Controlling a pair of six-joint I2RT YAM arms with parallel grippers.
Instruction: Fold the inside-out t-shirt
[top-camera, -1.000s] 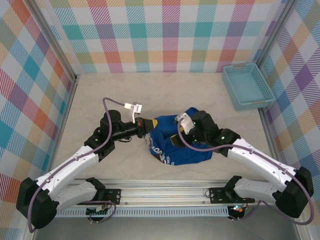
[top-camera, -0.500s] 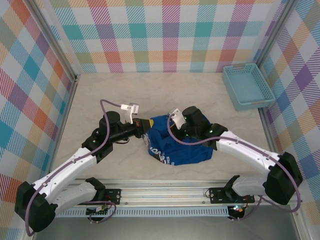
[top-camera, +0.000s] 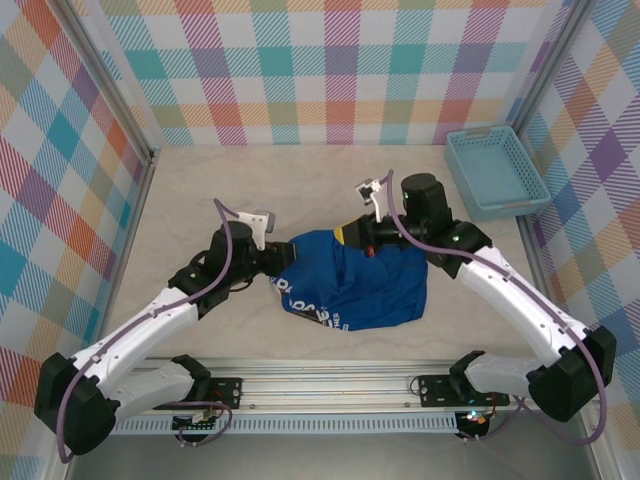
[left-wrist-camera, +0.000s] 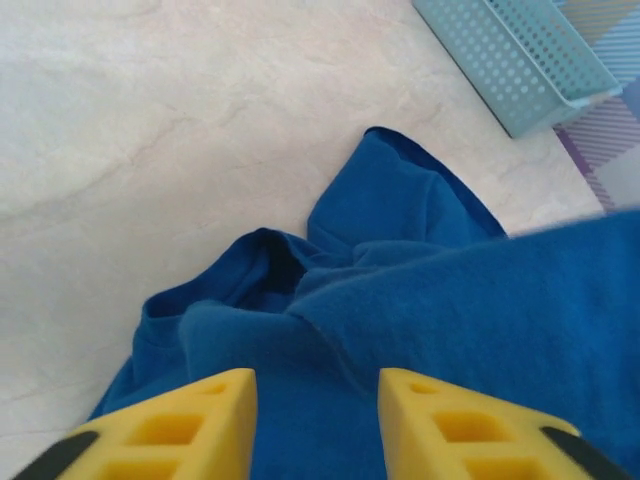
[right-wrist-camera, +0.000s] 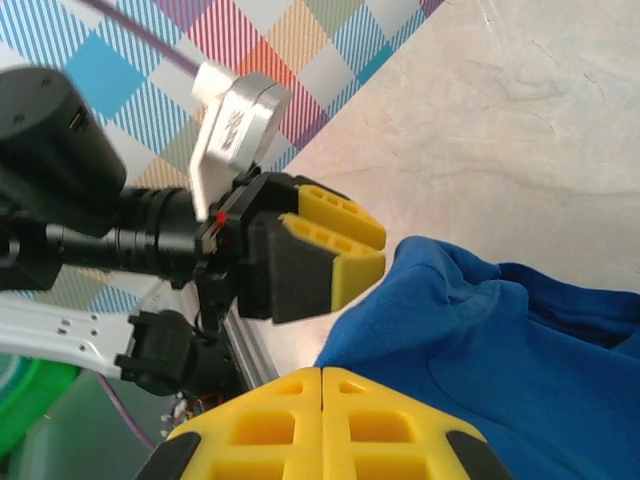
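Beige table (top-camera: 200, 190) carries the blue t-shirt (top-camera: 350, 285), bunched between both sets of fingers. The right gripper (right-wrist-camera: 322, 375) is closed, it seems on the shirt's edge. The left gripper (left-wrist-camera: 315, 385) has its fingers apart, with cloth just beyond their tips. If the right pulls alone, the thin edge may slip free.

Tabletop: pale beige marbled surface (top-camera: 300, 180), matte, no glare. 3 wall panels close it in: back plaid wall (top-camera: 340, 70), left plaid wall (top-camera: 55, 200), right plaid wall (top-camera: 605, 130), all a pastel check of pink, teal, orange, yellow and purple on white. Grey metal corner post (top-camera: 113, 85) at each of the 2 far corners. Light-blue perforated plastic basket (top-camera: 495, 170) sits in the far right corner. Ribbed silver metal rail (top-camera: 330, 385) runs along the near edge. Light even, shadows soft.
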